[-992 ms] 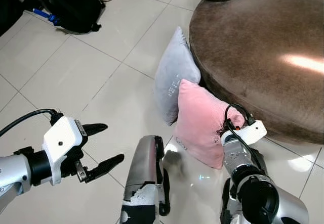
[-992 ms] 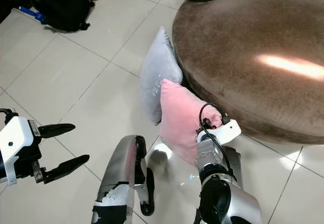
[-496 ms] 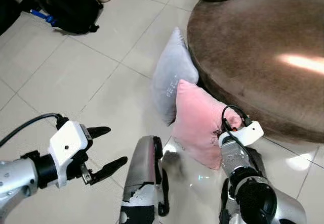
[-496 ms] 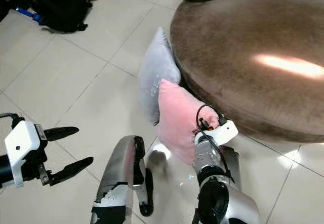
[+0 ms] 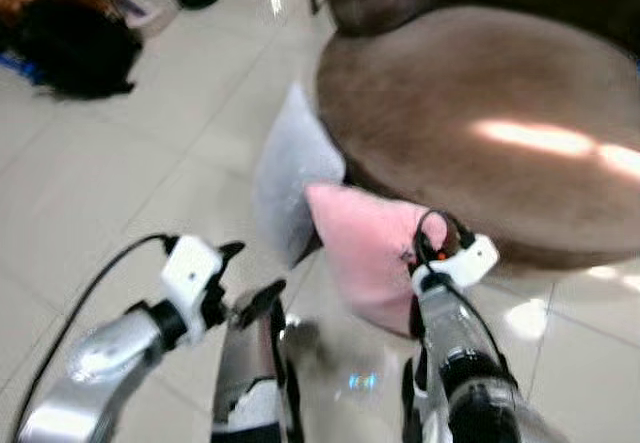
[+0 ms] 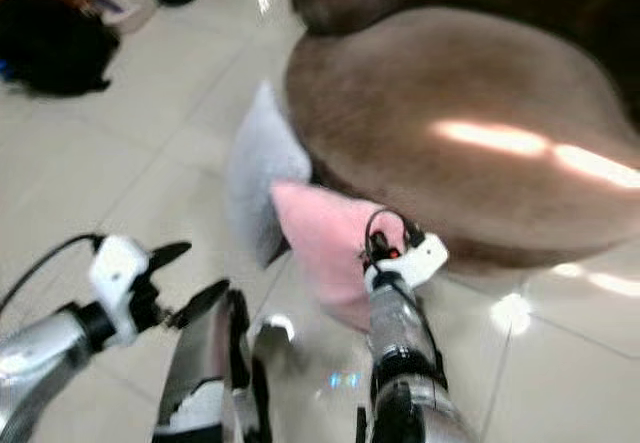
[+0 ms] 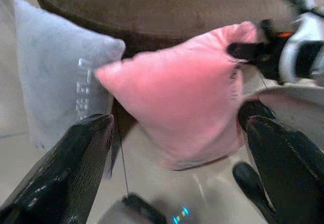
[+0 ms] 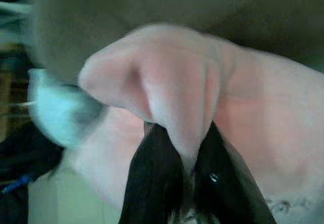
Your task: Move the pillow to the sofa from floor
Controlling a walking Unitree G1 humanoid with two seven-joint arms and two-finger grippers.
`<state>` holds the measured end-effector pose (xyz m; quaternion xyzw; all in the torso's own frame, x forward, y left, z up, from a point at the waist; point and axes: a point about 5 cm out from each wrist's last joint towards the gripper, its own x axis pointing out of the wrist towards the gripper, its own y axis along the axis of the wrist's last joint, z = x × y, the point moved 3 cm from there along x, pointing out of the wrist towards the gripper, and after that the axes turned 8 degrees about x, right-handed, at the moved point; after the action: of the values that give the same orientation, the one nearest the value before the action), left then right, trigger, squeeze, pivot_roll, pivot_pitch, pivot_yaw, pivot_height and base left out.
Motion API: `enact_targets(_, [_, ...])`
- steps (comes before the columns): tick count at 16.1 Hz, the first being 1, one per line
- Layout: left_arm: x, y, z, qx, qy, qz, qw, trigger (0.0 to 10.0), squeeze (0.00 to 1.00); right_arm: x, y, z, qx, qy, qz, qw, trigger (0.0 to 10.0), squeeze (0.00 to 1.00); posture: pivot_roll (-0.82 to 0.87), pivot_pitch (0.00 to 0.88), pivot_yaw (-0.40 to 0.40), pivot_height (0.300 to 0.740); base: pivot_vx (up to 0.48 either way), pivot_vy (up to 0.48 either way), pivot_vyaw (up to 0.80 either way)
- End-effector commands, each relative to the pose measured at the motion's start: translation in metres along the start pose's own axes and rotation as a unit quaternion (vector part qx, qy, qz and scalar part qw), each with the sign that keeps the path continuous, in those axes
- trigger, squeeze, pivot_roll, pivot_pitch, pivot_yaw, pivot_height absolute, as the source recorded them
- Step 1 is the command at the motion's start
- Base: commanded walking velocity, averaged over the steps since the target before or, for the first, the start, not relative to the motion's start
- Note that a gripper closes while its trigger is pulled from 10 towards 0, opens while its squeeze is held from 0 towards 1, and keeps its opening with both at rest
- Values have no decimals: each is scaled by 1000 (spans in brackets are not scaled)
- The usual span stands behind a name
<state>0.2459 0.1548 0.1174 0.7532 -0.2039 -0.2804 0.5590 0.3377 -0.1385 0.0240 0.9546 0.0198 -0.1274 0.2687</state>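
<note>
Right wrist view: right end effector (image 8: 188,171) is clamped on the pink pillow's (image 5: 370,248) corner, as before. Left end effector (image 5: 248,281), fingers apart, has swung closer toward it. Beyond, the grey pillow (image 5: 287,168) leans against the brown sofa (image 5: 480,143).

- My right arm (image 5: 462,363) reached forward and low from my right side, its silver forearm pointing away from me.
- My right gripper (image 8: 187,171) was pinched tight on a fold at the corner of the pink pillow (image 7: 182,102), fabric bunched between the two black fingers (image 8: 152,178).
- My left arm (image 5: 100,358) was bent in front of me at my left.
- My left gripper (image 5: 250,278) hung in the air with its fingers (image 7: 76,168) spread wide, gripping nothing.
</note>
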Motion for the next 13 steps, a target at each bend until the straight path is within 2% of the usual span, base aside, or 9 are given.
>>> enact_targets(1, [5,0,-3,7,15,8,1000,10000,0,-2,-7,-30,-5,48,-11,999,0,0,8,79,87,546,0,0,0])
enact_targets(3, [15,13,-6,7,19,37,999,10000,0,-4,10,-55,-7,84,-1,996,0,0,-24,72,96,546,0,0,0])
enact_targets(4, [25,24,-6,5,14,68,998,10000,0,-18,29,-86,-40,129,12,991,0,0,-59,39,117,546,0,0,0])
enact_targets(5, [29,30,-6,2,7,86,996,10000,0,-27,44,-102,-46,151,35,987,0,0,-75,18,128,546,0,0,0])
enact_targets(6, [31,32,-5,0,4,92,996,10000,0,-31,51,-109,-45,158,46,985,0,0,-75,18,128,546,0,0,0])
enact_targets(9, [44,55,-15,-23,32,142,989,10000,0,-61,112,-139,-65,173,166,969,0,0,-106,0,137,546,0,0,0])
enact_targets(11, [50,68,-28,-10,105,152,983,10000,0,-89,147,-152,-166,167,247,940,0,0,-109,0,132,546,0,0,0])
enact_targets(12, [52,68,-31,-3,127,145,981,10000,0,-91,147,-148,-188,140,239,942,2000,0,-112,0,130,546,0,0,0])
enact_targets(13, [54,66,-34,-5,140,134,981,10000,0,-92,146,-150,-203,141,240,939,10000,0,-115,0,124,546,0,0,0])
